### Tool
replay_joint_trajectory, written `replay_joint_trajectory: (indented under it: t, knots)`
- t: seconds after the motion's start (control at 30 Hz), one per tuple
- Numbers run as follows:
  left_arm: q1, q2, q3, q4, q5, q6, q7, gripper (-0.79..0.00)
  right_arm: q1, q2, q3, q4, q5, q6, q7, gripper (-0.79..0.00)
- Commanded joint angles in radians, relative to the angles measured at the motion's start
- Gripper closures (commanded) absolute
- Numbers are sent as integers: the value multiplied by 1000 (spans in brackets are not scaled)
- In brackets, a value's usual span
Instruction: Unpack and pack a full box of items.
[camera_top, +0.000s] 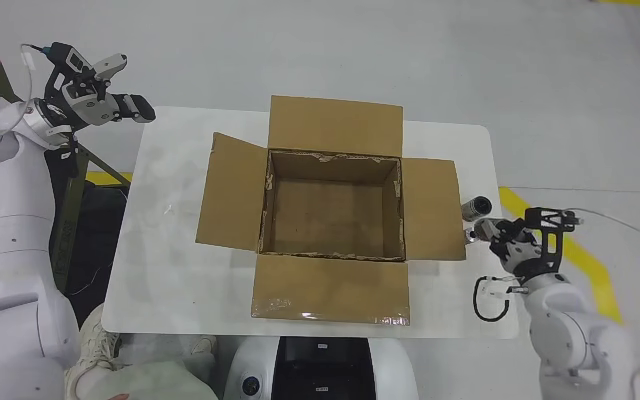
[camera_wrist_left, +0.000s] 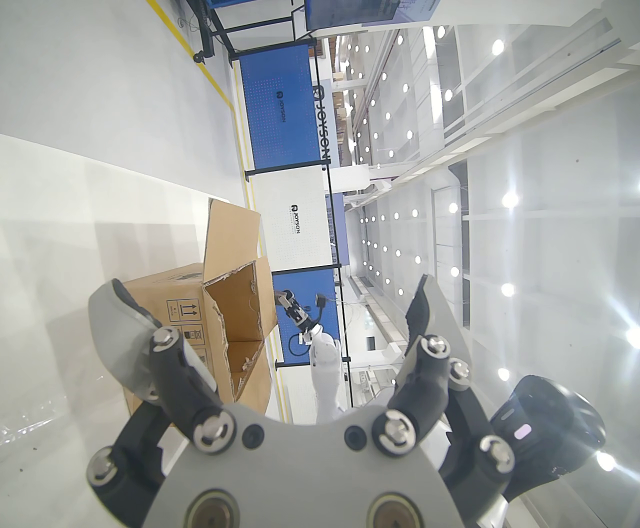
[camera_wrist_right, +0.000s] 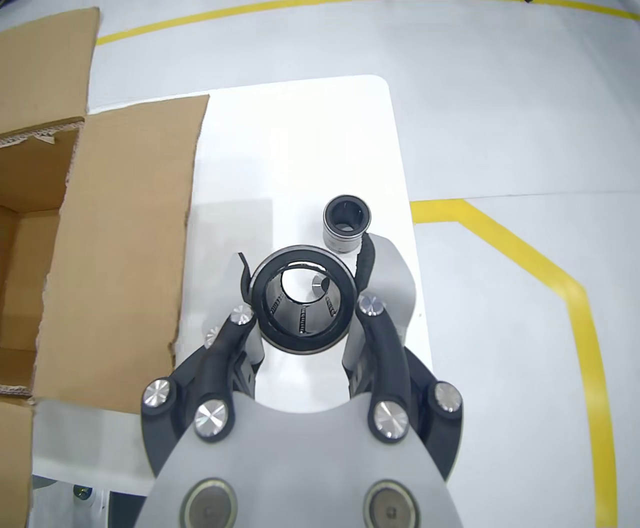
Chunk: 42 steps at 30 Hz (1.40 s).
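An open cardboard box (camera_top: 335, 125) stands mid-table with all its flaps spread, and I see nothing inside it. My right gripper (camera_wrist_right: 305, 272) is beside the box's right flap (camera_wrist_right: 130, 220) and is shut on a large black-rimmed cylindrical bearing (camera_wrist_right: 302, 310), held just above the table. A smaller metal bearing (camera_wrist_right: 342, 222) stands upright on the table just past the fingertips; in the top view this small bearing (camera_top: 478, 207) lies ahead of the right gripper (camera_top: 488, 230). My left gripper (camera_top: 135, 105) hangs open off the table's far left corner. Its fingers (camera_wrist_left: 120, 320) hold nothing and point toward the box (camera_wrist_left: 180, 305).
The white table (camera_top: 160, 250) has bare strips left and right of the box flaps. The strip on the right is narrow, and the table edge (camera_wrist_right: 400, 200) runs close by the small bearing. Yellow floor lines (camera_wrist_right: 550, 270) lie beyond it.
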Motion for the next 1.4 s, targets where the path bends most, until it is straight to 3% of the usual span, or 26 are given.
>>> replay_joint_trajectory:
  t: [0.0,0.97,1.13,1.37]
  knots:
    - [0,0,0,0,0,0,0,-785,0,0,0,15,5,3,3,0]
    - [0,0,0,0,0,0,0,-785,78,5,-66,241,10,10,38,0]
    - [0,0,0,0,0,0,0,-785,34,5,-36,196,27,0,-45,0]
    - [0,0,0,0,0,0,0,-785,-42,5,-8,104,16,4,-63,0]
